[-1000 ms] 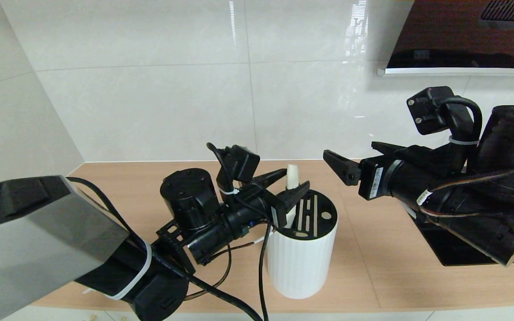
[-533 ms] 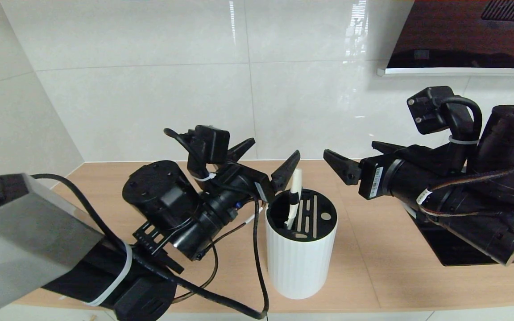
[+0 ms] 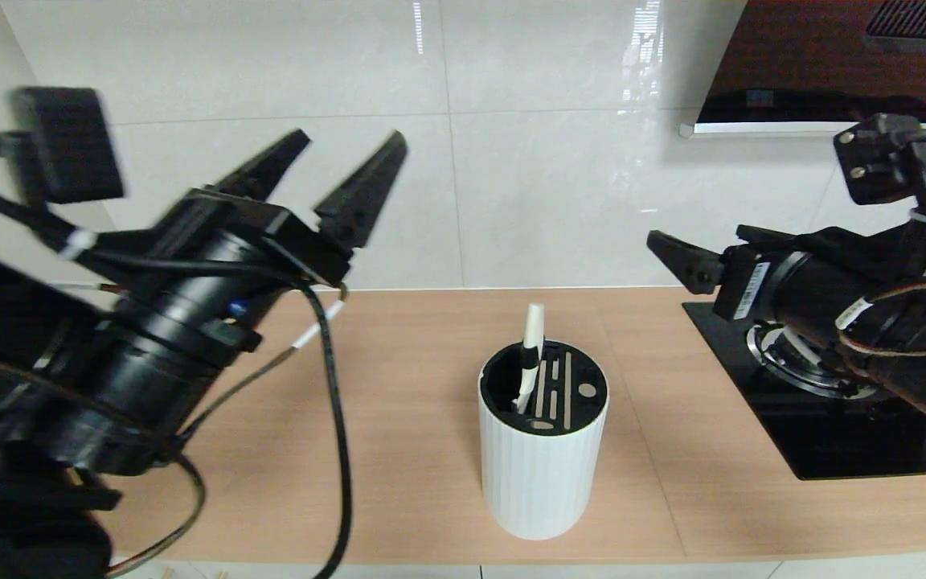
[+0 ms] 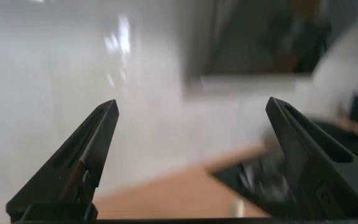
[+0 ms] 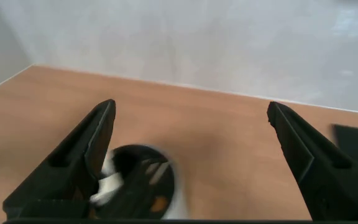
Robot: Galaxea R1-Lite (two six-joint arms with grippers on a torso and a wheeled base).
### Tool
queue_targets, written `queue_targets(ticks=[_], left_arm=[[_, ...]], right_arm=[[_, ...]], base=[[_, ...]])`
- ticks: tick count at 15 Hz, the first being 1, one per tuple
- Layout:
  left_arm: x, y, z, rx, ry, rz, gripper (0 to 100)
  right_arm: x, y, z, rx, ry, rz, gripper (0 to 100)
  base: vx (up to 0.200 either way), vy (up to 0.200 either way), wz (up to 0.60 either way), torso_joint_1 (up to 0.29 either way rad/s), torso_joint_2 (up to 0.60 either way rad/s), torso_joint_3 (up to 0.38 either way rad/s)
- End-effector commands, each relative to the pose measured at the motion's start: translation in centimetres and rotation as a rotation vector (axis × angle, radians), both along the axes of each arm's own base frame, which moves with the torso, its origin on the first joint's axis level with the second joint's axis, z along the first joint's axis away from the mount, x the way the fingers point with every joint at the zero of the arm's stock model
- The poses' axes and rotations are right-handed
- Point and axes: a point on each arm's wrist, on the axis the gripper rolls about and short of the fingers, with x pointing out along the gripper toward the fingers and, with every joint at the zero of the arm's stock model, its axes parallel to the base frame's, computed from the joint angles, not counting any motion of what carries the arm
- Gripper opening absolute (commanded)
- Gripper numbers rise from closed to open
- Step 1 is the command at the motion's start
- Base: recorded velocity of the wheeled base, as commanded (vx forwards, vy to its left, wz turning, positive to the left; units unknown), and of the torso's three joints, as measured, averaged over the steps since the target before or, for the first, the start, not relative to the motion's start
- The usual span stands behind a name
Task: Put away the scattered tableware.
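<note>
While both arms hang over the long light-wood countertop (image 3: 415, 378) that runs along a glossy white tiled wall (image 3: 551, 201), you can take stock of the tidying. A flat black cooktop (image 3: 825, 458) is set into the counter on your right. Your left gripper (image 3: 348, 141) is raised high on the left, well apart from everything, its two black fingers spread wide and holding nothing. Your right gripper (image 3: 698, 237) hovers above the cooktop's near edge, likewise spread and holding nothing. Between them, on the counter, stands a white ribbed cylindrical holder with a black slotted top (image 3: 542, 474). A slim white-handled utensil (image 3: 533, 330) stands upright in its round opening. That piece looks put away; whether other tableware is left cannot be told.
</note>
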Motion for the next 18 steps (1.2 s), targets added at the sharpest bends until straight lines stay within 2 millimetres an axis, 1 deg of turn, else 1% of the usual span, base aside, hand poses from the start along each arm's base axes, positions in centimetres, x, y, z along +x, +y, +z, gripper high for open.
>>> queue_targets(ticks=[1,2,3,4,5,6,7,8,9,10,11,12,13,14,15,16,17,18], left_arm=[[-7.9,6.2,2.0,-0.044,-0.083,0.058,100],[-10.4,7.6,1.1,-0.021,-0.054,0.059,100],[-12.7,8.9,0.8,-0.005,-0.033,0.063,100],[-15.0,10.2,0.5,0.013,-0.004,0.063,100],[-16.7,11.1,-0.1,0.034,0.028,0.063,100],[-19.5,12.8,-1.5,0.084,0.115,0.116,100],[-20.4,13.2,-2.1,0.1,0.146,0.145,100],[-23.2,14.2,-4.1,0.136,0.219,0.211,100],[-24.0,14.4,-4.6,0.139,0.218,0.225,100],[-25.2,14.5,-5.4,0.14,0.209,0.245,100],[-26.0,14.5,-6.1,0.131,0.201,0.273,100],[-26.3,14.3,-6.9,0.103,0.221,0.313,100],[-25.9,14.1,-7.5,0.08,0.249,0.35,100],[-25.7,14.0,-7.7,0.059,0.253,0.388,100],[-25.3,13.8,-8.3,0.05,0.257,0.449,100],[-25.5,13.5,-8.8,0.035,0.236,0.508,100],[-25.9,13.3,-10.3,0.04,0.215,0.537,100],[-25.3,13.4,-11.3,0.069,0.239,0.563,100]], right_arm=[[-3.8,-4.5,0.8,0.037,-0.058,-0.071,100],[-5.5,-6.5,0.5,0.048,-0.075,-0.111,100],[-7.0,-8.4,0.2,0.056,-0.097,-0.169,100],[-9.1,-10.0,0.0,0.057,-0.141,-0.215,100],[-10.6,-10.9,0.1,0.064,-0.185,-0.231,100],[-13.8,-12.4,0.6,0.094,-0.254,-0.247,100],[-14.9,-12.9,0.6,0.098,-0.265,-0.249,100],[-18.3,-14.2,-0.4,0.073,-0.264,-0.259,100],[-19.3,-14.6,-1.0,0.058,-0.255,-0.267,100],[-21.0,-15.3,-1.9,0.046,-0.24,-0.286,100],[-22.4,-15.7,-2.7,0.044,-0.245,-0.318,100],[-23.5,-15.7,-3.6,0.03,-0.241,-0.406,100],[-24.1,-15.7,-4.4,0.023,-0.24,-0.453,100],[-24.6,-15.6,-5.2,0.016,-0.242,-0.478,100],[-25.1,-15.2,-6.5,0.001,-0.242,-0.521,100],[-25.5,-15.0,-7.6,-0.006,-0.25,-0.543,100],[-25.8,-14.8,-8.9,-0.016,-0.241,-0.581,100],[-25.3,-14.8,-9.8,-0.022,-0.203,-0.609,100]], base=[[0.0,0.0,0.0,0.0,0.0,0.0],[0.0,0.0,0.0,0.0,0.0,0.0],[0.0,0.0,0.0,0.0,0.0,0.0],[0.0,0.0,0.0,0.0,0.0,0.0],[0.0,0.0,0.0,0.0,0.0,0.0],[0.0,0.0,0.0,0.0,0.0,0.0],[0.0,0.0,0.0,0.0,0.0,0.0],[0.0,0.0,0.0,0.0,0.0,0.0],[0.0,0.0,0.0,0.0,0.0,0.0],[0.0,0.0,0.0,0.0,0.0,0.0],[0.0,0.0,0.0,0.0,0.0,0.0],[0.0,0.0,0.0,0.0,0.0,0.0],[0.0,0.0,0.0,0.0,0.0,0.0],[0.0,0.0,0.0,0.0,0.0,0.0],[0.0,0.0,0.0,0.0,0.0,0.0],[0.0,0.0,0.0,0.0,0.0,0.0],[0.0,0.0,0.0,0.0,0.0,0.0],[0.0,0.0,0.0,0.0,0.0,0.0]])
